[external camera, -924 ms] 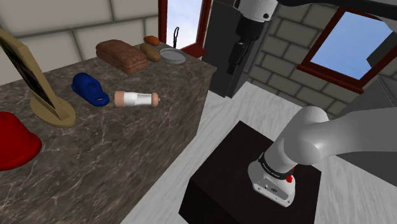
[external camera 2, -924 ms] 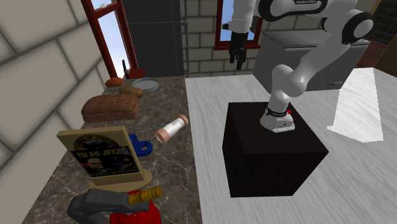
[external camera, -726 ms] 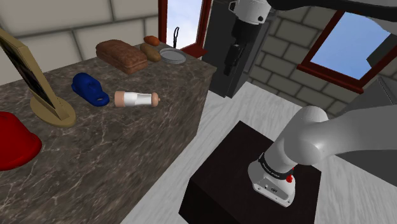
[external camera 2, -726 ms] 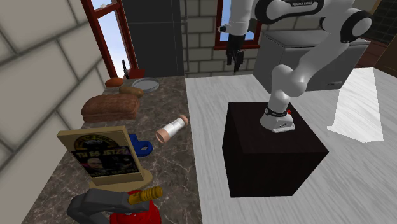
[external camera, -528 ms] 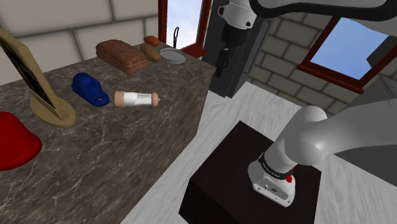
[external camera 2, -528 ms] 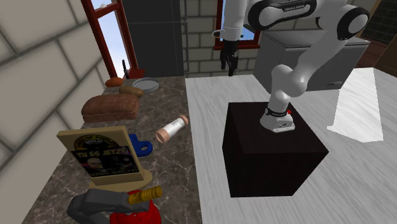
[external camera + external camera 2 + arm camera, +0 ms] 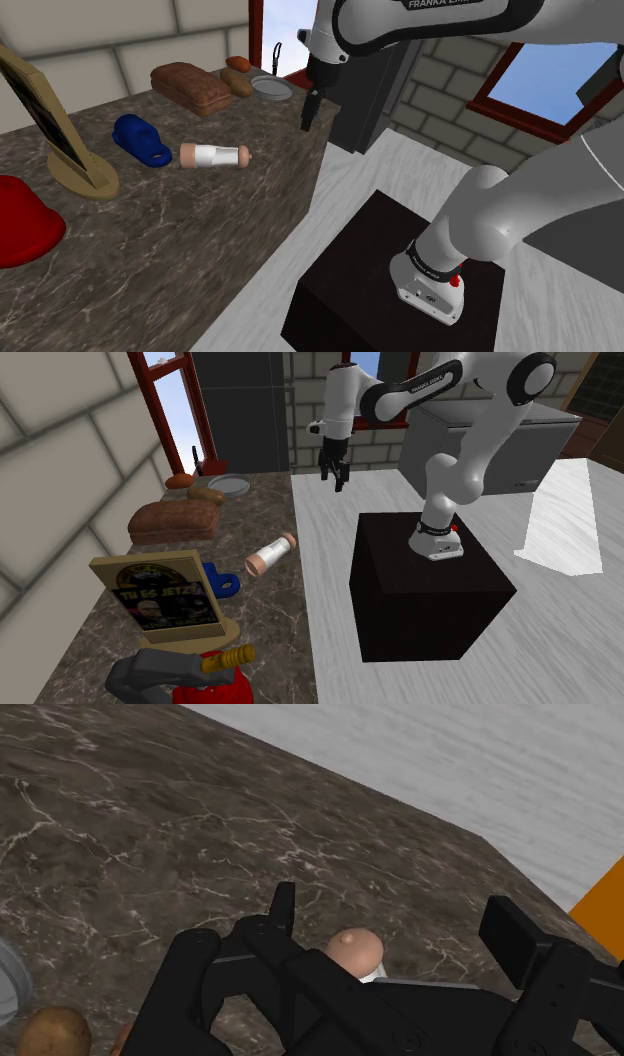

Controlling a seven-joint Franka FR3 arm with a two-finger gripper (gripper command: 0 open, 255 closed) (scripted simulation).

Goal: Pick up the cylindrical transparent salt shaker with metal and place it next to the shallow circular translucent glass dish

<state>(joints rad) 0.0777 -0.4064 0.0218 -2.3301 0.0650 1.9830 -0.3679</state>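
**On the counter: the shaker lies flat, the dish sits at the far end**

From here the shaker is a short cylinder with a white middle and peach-tan caps (nothing glassy about how it is drawn). It is tipped on its side about midway along the dark marbled counter, one rounded cap aimed at the floor-side edge. The dish is a shallow grey round with a paler rim, flat and upright by the counter's far corner, well apart from the shaker.

Shoulder view: along the dark veined surface from beside the black box stand. Second exterior view shares both, farther back; wrist view sits close above.
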